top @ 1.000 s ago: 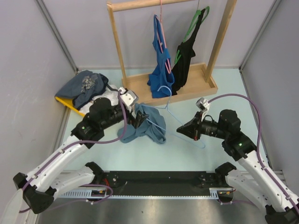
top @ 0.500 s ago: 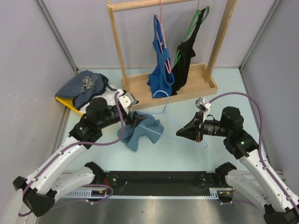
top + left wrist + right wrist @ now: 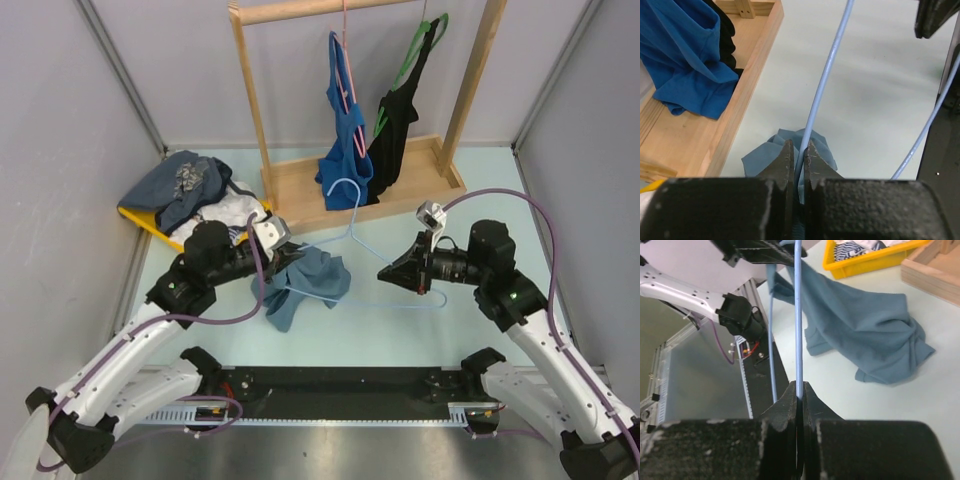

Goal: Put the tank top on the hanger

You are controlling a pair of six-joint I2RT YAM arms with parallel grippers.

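The pale blue wire hanger [image 3: 351, 222] is held off the table between both arms, its hook pointing toward the rack. My left gripper [image 3: 287, 262] is shut on one end of the wire [image 3: 827, 70], its tips [image 3: 799, 145] pinching it with teal cloth tucked at the jaws. The dusty teal tank top [image 3: 312, 280] droops bunched from that end [image 3: 822, 150], reaching the table. My right gripper [image 3: 386, 274] is shut on the other side of the wire [image 3: 798, 315], tips [image 3: 799, 386] tight on it. The tank top [image 3: 865, 325] lies beyond it.
A wooden rack [image 3: 410, 188] stands at the back with a royal-blue top [image 3: 343, 135] on a pink hanger and a black top [image 3: 395, 135] on a green one. A yellow bin [image 3: 150, 222] heaped with clothes sits back left. Grey walls close in both sides.
My left gripper went from open to shut on the hanger wire. The hanger's hook still points at the rack, and the tank top is still bunched under the left gripper.
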